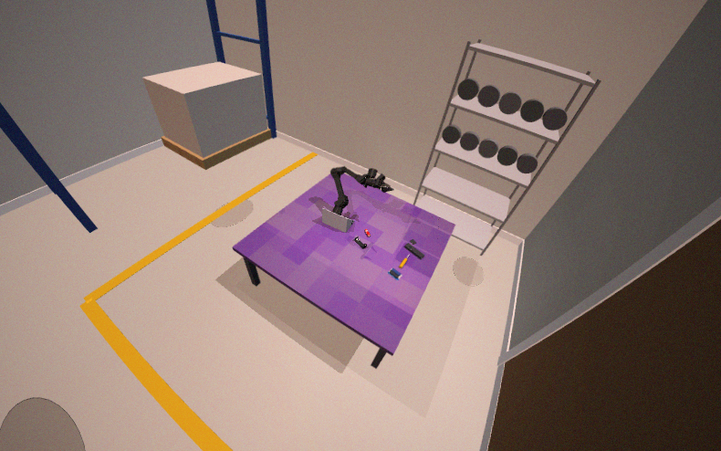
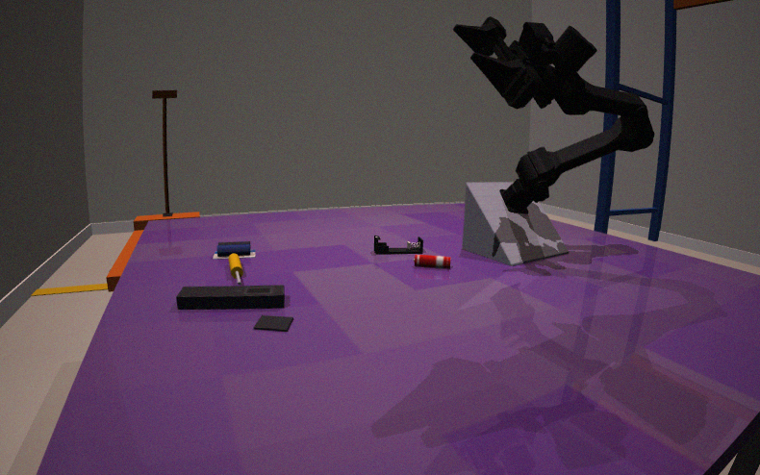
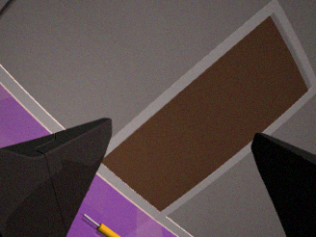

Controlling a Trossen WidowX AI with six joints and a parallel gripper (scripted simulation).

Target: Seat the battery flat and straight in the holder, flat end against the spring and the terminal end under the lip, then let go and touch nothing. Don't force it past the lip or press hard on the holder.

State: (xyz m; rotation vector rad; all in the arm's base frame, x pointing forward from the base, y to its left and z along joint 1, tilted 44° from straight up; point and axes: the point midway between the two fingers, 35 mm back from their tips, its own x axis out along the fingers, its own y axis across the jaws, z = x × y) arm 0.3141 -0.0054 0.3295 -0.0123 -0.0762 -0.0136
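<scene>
The purple table [image 1: 318, 263] [image 2: 323, 378] [image 3: 107, 199] carries the arm, whose claw [image 1: 391, 189] [image 2: 464, 42] [image 3: 184, 133] is raised with its fingers spread wide and nothing between them. The long black block [image 1: 413, 250] [image 2: 230, 297] shows in the top and exterior views but not the wrist one, which catches just the yellow screwdriver [image 1: 403, 261] [image 2: 236, 264] [image 3: 110, 230]. The exterior view alone makes out the upright ends of the black holder [image 1: 360, 243] [image 2: 398, 250], with the red battery [image 1: 367, 232] [image 2: 432, 261] lying outside, near it on the table.
</scene>
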